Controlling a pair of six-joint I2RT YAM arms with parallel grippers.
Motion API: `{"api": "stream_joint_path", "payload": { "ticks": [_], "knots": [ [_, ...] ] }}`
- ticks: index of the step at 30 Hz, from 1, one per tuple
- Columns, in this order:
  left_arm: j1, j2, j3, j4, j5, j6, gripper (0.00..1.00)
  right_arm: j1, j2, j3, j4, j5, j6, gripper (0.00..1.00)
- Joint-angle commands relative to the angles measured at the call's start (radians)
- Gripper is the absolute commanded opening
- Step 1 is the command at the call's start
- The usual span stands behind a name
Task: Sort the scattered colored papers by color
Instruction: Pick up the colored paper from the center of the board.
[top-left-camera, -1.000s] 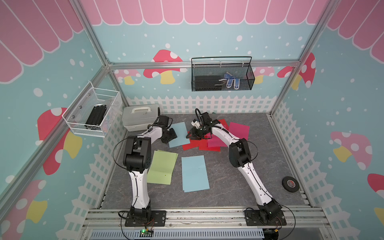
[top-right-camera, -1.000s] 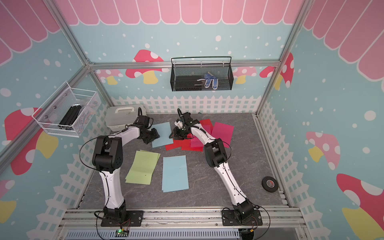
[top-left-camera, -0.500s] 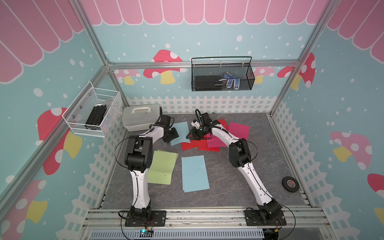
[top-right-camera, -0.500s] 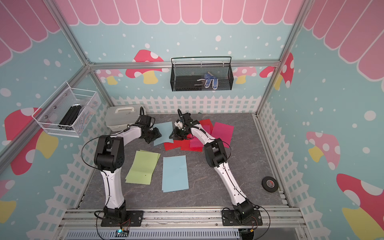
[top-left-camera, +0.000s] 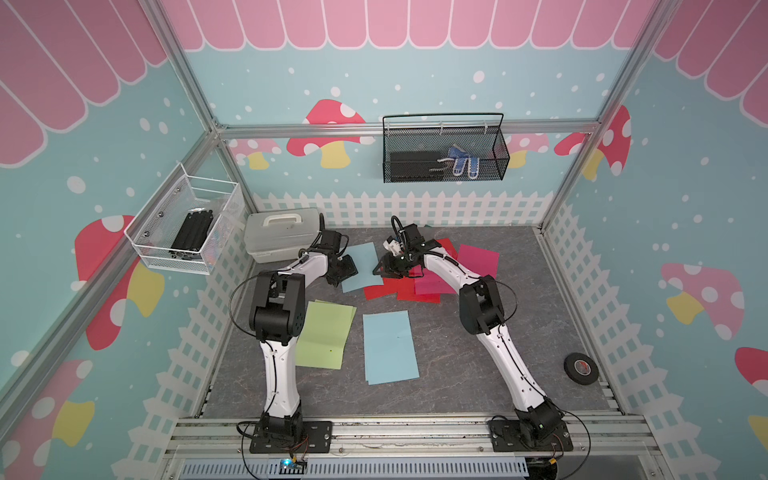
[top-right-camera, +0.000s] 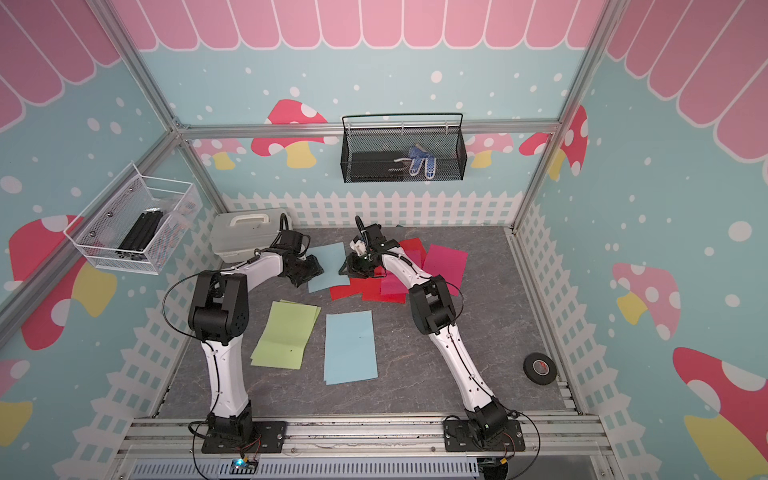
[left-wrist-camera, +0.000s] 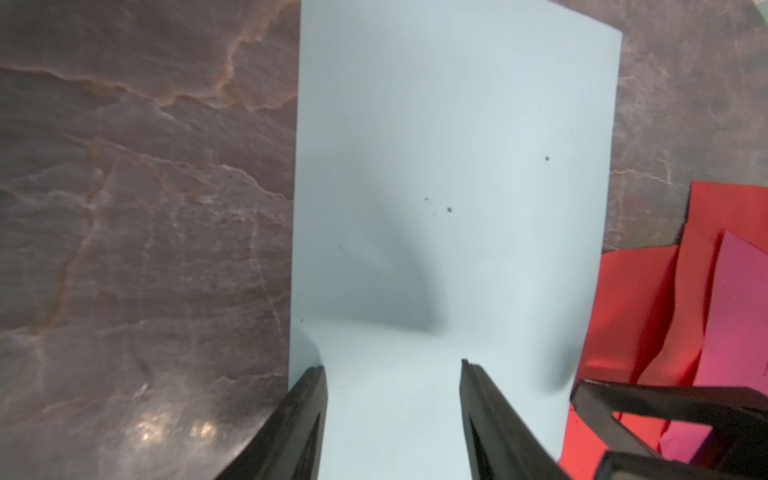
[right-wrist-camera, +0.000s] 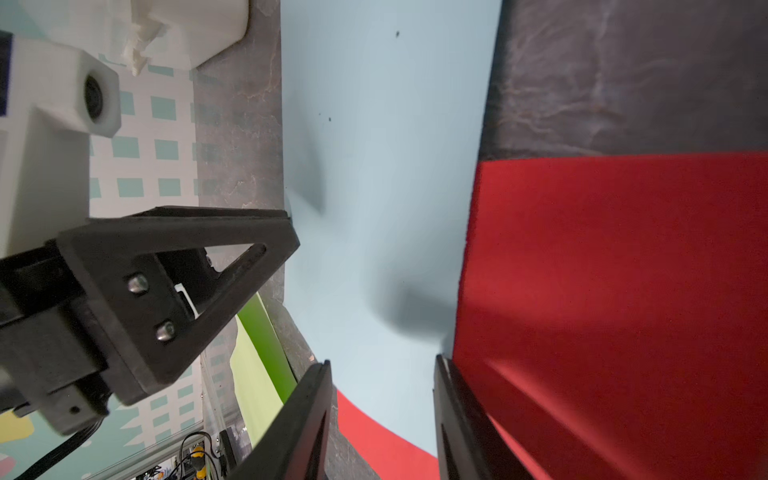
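A light blue paper (top-left-camera: 365, 266) (top-right-camera: 328, 266) lies at the back with my two grippers facing each other across it. My left gripper (top-left-camera: 345, 270) (left-wrist-camera: 392, 368) is open, its fingertips down on the sheet's edge, and the sheet (left-wrist-camera: 449, 166) buckles ahead of them. My right gripper (top-left-camera: 384, 270) (right-wrist-camera: 382, 363) is open over the opposite edge, where the blue paper (right-wrist-camera: 374, 166) meets a red paper (right-wrist-camera: 602, 270). Red papers (top-left-camera: 386, 289) and magenta papers (top-left-camera: 478, 259) overlap under the right arm. Nearer the front lie green papers (top-left-camera: 326, 332) and another blue paper (top-left-camera: 388, 347).
A white lidded box (top-left-camera: 282, 239) stands at the back left, close behind the left arm. A black tape roll (top-left-camera: 580, 368) lies at the front right. Wire baskets hang on the left wall (top-left-camera: 187, 226) and the back wall (top-left-camera: 444, 153). White fence panels ring the floor.
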Motion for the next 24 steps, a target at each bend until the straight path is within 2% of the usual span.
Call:
{"api": "stream_joint_path", "payload": {
  "ticks": [1,11,24],
  "knots": [
    [-0.006,0.071,-0.04,-0.063,0.019,0.0,0.56,-0.019,-0.015,0.036,-0.006,0.033,-0.003,0.44],
    [-0.006,0.074,-0.048,-0.06,0.024,0.002,0.56,-0.038,0.082,0.132,0.0,0.003,0.032,0.45],
    [-0.014,0.088,-0.039,-0.054,0.04,0.0,0.56,-0.034,0.131,0.117,0.0,-0.014,0.036,0.44]
  ]
}}
